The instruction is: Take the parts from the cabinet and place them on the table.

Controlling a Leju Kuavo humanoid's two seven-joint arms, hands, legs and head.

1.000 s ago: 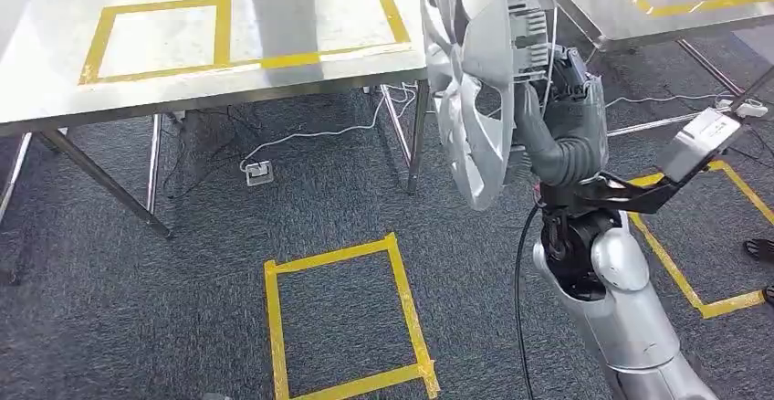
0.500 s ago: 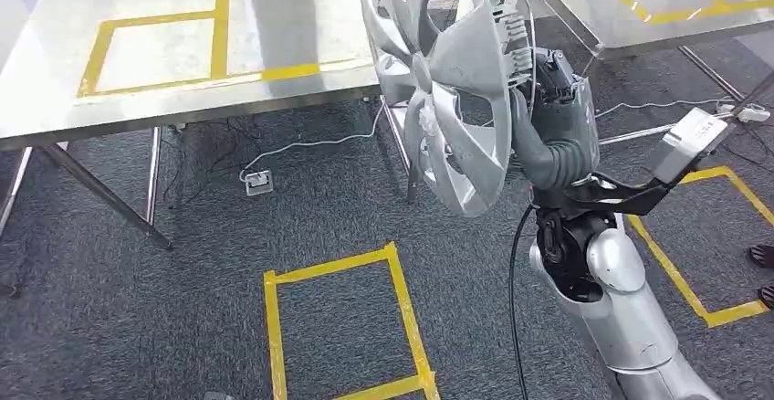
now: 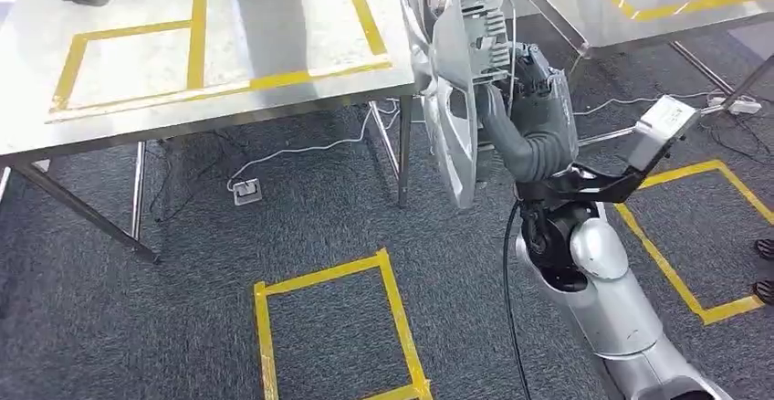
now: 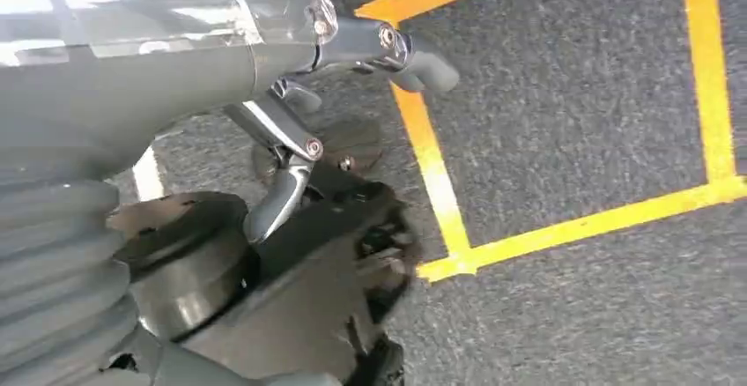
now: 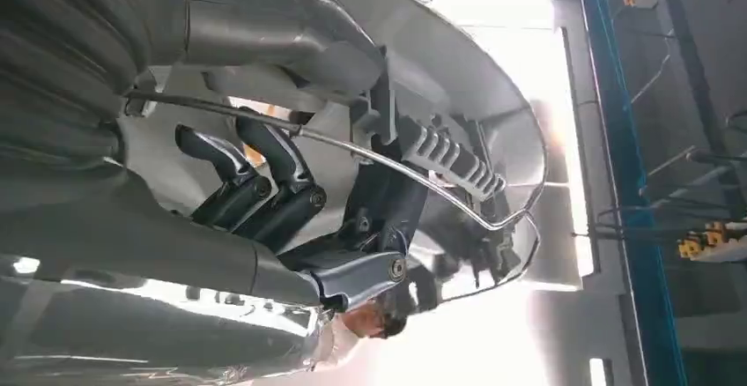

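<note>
Right hand (image 3: 529,99) fingers (image 5: 264,188) clasp the hubcap (image 3: 452,117) upright, edge-on, just right of the tabletop (image 3: 137,80); left hand (image 4: 291,113) hangs empty, fingers apart

- I see grey carpet (image 3: 183,327) with a yellow tape square (image 3: 333,327) on it.
- A white cable (image 3: 310,147) runs to a floor socket (image 3: 245,192) below the metal legs (image 3: 137,204).
- At the far right edge I make out a person's shoe (image 3: 763,248).

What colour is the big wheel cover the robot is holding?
Silver-grey all over; the wheel cover, held in the right hand, shows best in the head view.
</note>
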